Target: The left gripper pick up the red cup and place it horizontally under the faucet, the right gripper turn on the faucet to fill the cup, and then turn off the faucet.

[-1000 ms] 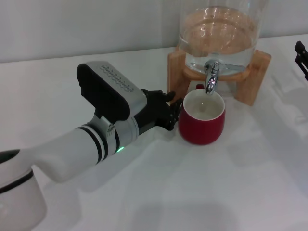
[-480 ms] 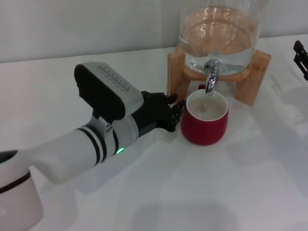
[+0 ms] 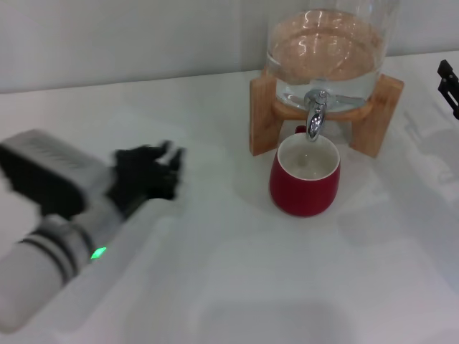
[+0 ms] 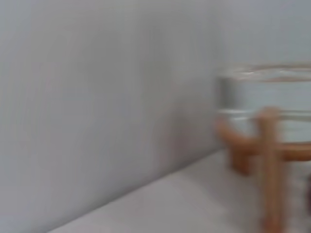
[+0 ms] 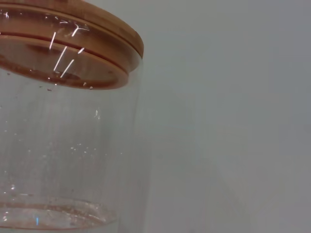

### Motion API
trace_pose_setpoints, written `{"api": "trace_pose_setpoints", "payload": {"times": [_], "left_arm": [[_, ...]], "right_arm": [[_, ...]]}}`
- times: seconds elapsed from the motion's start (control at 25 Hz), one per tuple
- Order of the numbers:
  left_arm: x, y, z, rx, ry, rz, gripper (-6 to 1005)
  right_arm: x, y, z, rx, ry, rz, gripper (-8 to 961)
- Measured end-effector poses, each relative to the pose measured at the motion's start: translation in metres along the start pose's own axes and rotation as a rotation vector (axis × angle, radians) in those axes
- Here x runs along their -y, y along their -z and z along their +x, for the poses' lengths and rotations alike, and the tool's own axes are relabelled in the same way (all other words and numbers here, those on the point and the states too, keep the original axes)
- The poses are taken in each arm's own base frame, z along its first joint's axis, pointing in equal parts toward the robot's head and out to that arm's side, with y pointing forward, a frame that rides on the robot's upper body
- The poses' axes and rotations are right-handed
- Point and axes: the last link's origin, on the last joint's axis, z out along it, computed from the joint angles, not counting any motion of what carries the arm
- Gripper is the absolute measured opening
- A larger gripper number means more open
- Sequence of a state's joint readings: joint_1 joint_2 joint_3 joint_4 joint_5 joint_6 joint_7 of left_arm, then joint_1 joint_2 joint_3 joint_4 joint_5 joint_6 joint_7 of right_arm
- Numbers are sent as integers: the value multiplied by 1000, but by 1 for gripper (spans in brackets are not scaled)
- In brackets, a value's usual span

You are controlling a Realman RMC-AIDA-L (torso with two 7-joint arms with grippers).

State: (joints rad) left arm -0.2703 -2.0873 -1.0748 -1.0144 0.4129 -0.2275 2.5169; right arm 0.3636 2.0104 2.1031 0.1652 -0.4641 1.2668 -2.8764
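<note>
The squat dark-red ceramic cup (image 3: 304, 179) stands upright on the white table (image 3: 287, 287), directly under the small chrome faucet (image 3: 315, 118) of the clear glass jar (image 3: 330, 50). The left gripper (image 3: 163, 166), with spread black fingers, is well apart from the cup.

Soft, even, bright light. The left gripper (image 3: 147, 172) is smeared with motion blur, well left of the red cup (image 3: 304, 177). Glints streak the glass jar (image 5: 63, 121).

white tabletop (image 3: 237, 287) | plain pale grey wall (image 3: 129, 36) | soft even light
</note>
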Motion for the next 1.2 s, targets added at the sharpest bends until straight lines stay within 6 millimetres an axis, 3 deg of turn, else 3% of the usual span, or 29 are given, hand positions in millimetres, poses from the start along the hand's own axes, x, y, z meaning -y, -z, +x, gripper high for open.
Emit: {"api": "trace_pose_setpoints", "payload": {"times": [0.16,0.52,0.72,0.92,1.04,1.2], "left_arm": [[46,31,-5,-91,99,146,207],[90,75,13,-358,97,238,212],[110,92,14,-430,110,299,213],[134,114,0,-492,167,456,291],[147,127,-13,-508,192,572,503],[154,137,-24,-538,196,635,661]], "right_arm": [[3,3,1,-3,-1,14,605],[11,8,-1,14,-1,54,605],[16,14,-4,41,-6,77,605],[20,19,-7,62,-9,95,605],[20,19,-8,70,-12,98,605],[18,21,-11,97,-23,90,605]]}}
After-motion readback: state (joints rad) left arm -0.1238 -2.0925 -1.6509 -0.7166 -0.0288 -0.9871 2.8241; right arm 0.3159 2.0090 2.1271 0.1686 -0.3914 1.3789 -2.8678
